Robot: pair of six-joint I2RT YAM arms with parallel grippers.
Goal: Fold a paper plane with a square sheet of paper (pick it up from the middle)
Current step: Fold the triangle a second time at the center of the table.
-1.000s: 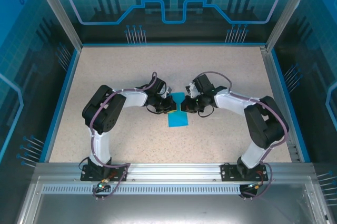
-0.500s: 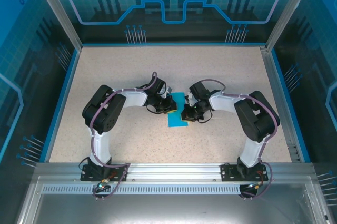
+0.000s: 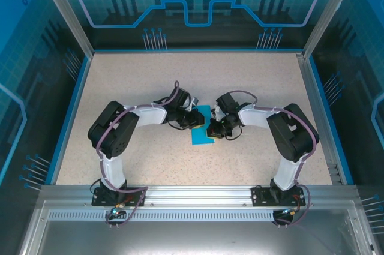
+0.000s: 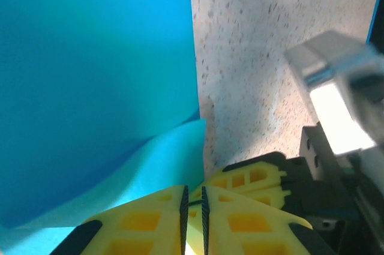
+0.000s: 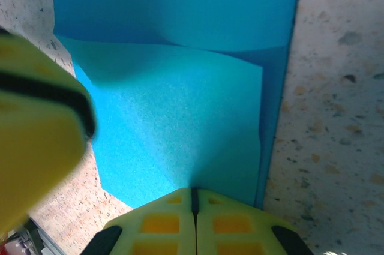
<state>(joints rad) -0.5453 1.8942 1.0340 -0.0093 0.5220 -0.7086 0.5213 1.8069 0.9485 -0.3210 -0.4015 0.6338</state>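
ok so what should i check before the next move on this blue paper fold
1. right gripper shut on the thin cyan-blue paper sheet, at its raised flap: ok
2. left gripper has paper between its partly open jaws: cannot tell
3. flap pressed flat into a crease: not ok, it bows upward
4. room between the two grippers: not ok, they crowd together at the sheet
5. sheet resting on the speckled beige table, away from its edges: ok
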